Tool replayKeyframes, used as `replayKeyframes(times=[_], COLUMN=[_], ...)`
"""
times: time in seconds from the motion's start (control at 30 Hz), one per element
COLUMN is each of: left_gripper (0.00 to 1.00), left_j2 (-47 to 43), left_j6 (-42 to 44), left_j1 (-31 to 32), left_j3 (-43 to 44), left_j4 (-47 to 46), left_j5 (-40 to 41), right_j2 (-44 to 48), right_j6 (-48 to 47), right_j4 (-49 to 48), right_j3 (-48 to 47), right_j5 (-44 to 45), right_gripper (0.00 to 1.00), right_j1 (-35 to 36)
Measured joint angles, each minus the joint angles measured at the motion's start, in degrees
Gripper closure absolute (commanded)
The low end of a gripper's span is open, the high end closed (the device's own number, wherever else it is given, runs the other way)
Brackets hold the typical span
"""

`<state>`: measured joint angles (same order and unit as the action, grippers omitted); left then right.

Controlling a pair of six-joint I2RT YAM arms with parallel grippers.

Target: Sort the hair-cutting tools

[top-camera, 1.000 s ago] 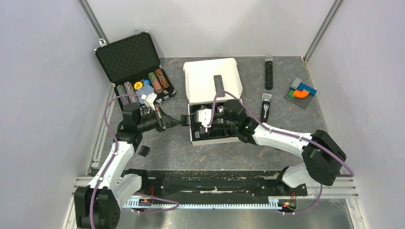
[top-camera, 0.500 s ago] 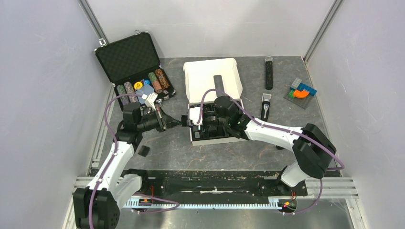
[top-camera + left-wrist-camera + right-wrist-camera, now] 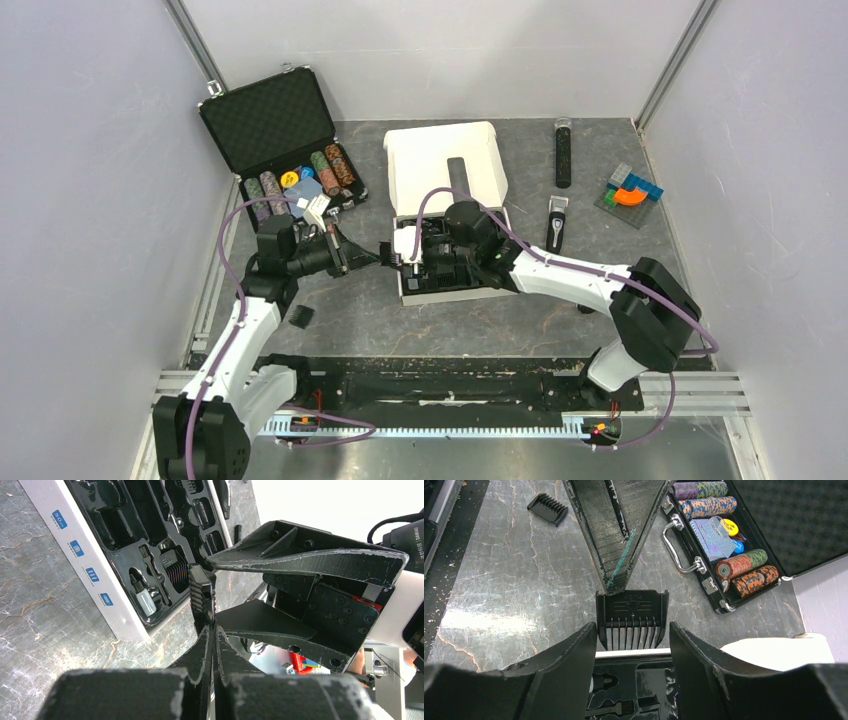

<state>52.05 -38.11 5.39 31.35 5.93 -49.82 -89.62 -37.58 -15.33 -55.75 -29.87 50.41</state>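
**Handover of a comb attachment [image 3: 631, 611] at the rim of the white box [image 3: 634, 653].**

- **Grip:** Pinched by its back edge in the left tool [image 3: 616, 585], clamped tight, teeth pointing toward the black tray [image 3: 644, 685].
- **Receiving side:** Flanked by the right tool [image 3: 632, 628], about half spread, fingers clear of both sides of the comb, holding nothing yet.
- **Elsewhere:** Second comb attachment [image 3: 547, 508] loose on the tabletop [image 3: 489, 580]; hair clipper [image 3: 556, 225] lying right of the box; neither in the tray.

**Likely failures:**
- Dropping onto the rim or the tabletop, if let go by the left tool before a firm squeeze from the right.
- Twisting or popping out, under a squeeze landing on the thin teeth rather than the solid side walls.
- Knocking of one tool against the other, with tips nearly meeting above the comb.
- Tugging against the clamped left tool, leaving the comb skewed out of line for its slot.
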Motion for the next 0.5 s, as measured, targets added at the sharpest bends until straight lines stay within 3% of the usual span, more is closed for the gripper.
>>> replayKeyframes(times=[0.2, 0.5], left_gripper=[0.98, 0.98], left_j2=[-0.5, -0.8], left_j6=[0.0, 0.0], left_j1=[0.0, 0.1], left_j3=[0.0, 0.0], left_j4=[0.0, 0.0], left_j5=[0.0, 0.1], right_j2=[-0.5, -1.0], right_j6=[0.0, 0.0], right_j4=[0.1, 0.7], right_j3=[-0.4, -1.2], right_j5=[-0.3, -0.5], right_gripper=[0.48, 0.65], right_j1=[0.0, 0.0])
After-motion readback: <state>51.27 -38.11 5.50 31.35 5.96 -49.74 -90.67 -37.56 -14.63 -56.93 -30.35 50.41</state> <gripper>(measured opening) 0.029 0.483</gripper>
